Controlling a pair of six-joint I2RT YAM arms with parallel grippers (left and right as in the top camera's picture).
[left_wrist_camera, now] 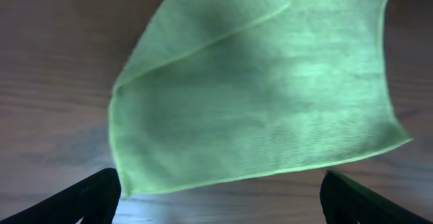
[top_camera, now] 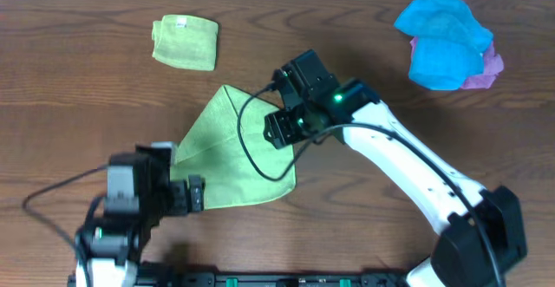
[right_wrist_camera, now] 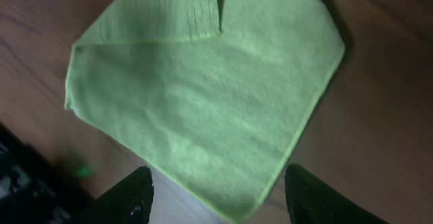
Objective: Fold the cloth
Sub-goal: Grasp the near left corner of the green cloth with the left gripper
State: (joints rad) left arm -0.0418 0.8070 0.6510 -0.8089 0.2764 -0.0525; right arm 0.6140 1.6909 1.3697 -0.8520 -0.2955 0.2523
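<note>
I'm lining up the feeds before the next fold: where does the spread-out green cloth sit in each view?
Overhead: the green cloth lies at centre, slightly left.
Left wrist: it fills most of the frame, above the left gripper.
Right wrist: it fills the middle, above the right gripper.
Shared landmark: the dark wooden table beneath it.

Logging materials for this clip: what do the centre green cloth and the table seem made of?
Green cloth: probably microfibre, matt; fine fuzzy nap, faint ribbing and a stitched hem show in the wrist views. Table: wood or wood-look laminate, brown grain streaks with a soft sheen; which, I cannot tell.
</note>
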